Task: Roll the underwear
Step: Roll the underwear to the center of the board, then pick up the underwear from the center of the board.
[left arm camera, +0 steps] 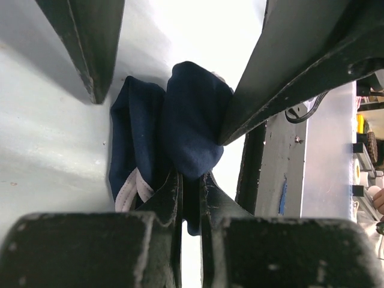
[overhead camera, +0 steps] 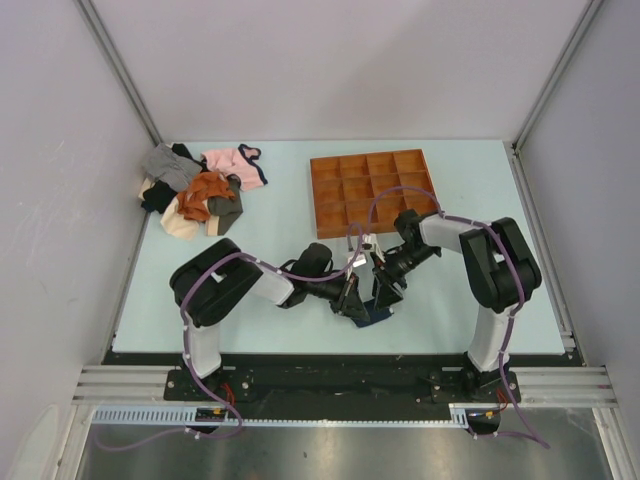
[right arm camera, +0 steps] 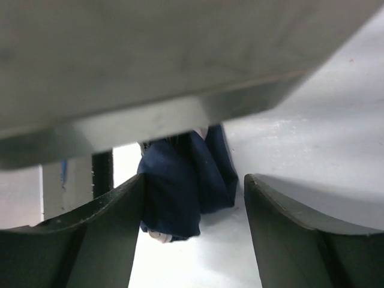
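The underwear [overhead camera: 373,316] is a bunched navy blue bundle with white trim, lying on the table near the front edge between both arms. My left gripper [overhead camera: 352,301] is shut on a fold of it. In the left wrist view the dark fingers [left arm camera: 171,198] pinch navy fabric [left arm camera: 186,126], with white trim showing at the lower left. My right gripper [overhead camera: 386,291] stands open and straddles the bundle. In the right wrist view the underwear [right arm camera: 186,180] sits between the two fingers, against the left one and apart from the right one [right arm camera: 270,204].
A brown wooden tray [overhead camera: 372,187] with several compartments lies behind the grippers. A pile of garments [overhead camera: 185,200], with a pink one [overhead camera: 232,162] and an orange one [overhead camera: 207,190], sits at the far left. The table's front edge is close below the bundle.
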{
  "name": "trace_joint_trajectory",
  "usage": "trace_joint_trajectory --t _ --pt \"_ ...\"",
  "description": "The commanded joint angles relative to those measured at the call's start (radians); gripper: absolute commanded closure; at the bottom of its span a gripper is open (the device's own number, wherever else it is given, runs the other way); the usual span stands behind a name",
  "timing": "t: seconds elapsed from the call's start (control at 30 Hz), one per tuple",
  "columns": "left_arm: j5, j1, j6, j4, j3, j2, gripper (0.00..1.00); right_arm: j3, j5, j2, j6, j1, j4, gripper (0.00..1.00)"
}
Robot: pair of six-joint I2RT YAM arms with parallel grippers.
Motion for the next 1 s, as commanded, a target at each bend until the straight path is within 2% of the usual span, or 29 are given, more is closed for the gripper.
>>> trace_joint_trajectory --t 0.0,0.07,0.17,0.2,0.3,0.37,0.4,0.47,0.5,0.6,0.97 --pt "-0.175 -0.003 0.075 -0.18 -0.052 0.079 0.91 -0.003 0.08 0.063 -0.07 0.047 -0.141 0.36" --pt "-0.178 -0.002 0.073 -0.176 -0.055 0.074 0.92 0.0 0.083 0.07 -0.077 0.047 -0.15 0.41" --pt "-0.189 0.003 0.067 -0.164 -0.067 0.065 0.91 0.006 0.075 0.073 -0.093 0.046 -0.178 0.52" --pt "-0.19 0.006 0.063 -0.157 -0.07 0.062 0.91 0.006 0.074 0.071 -0.105 0.049 -0.182 0.59" --pt "-0.209 0.012 0.046 -0.122 -0.098 0.042 0.89 0.008 0.077 0.074 -0.114 0.046 -0.199 0.69" --pt "-0.224 0.017 0.029 -0.087 -0.119 0.022 0.88 0.006 0.077 0.08 -0.119 0.043 -0.21 0.69" --pt "-0.229 0.018 0.026 -0.079 -0.125 0.017 0.87 0.008 0.072 0.08 -0.116 0.039 -0.212 0.67" --pt "-0.232 0.018 0.021 -0.07 -0.131 0.014 0.87 0.011 0.051 0.086 -0.111 0.027 -0.216 0.56" --pt "-0.23 0.018 0.021 -0.068 -0.13 0.014 0.87 0.014 0.04 0.088 -0.116 0.02 -0.222 0.47" --pt "-0.226 0.018 0.021 -0.062 -0.133 0.022 0.87 0.029 -0.001 0.102 -0.162 -0.003 -0.29 0.38" --pt "-0.235 0.018 0.001 -0.035 -0.145 0.022 0.88 0.031 0.023 0.116 -0.134 -0.008 -0.279 0.38"
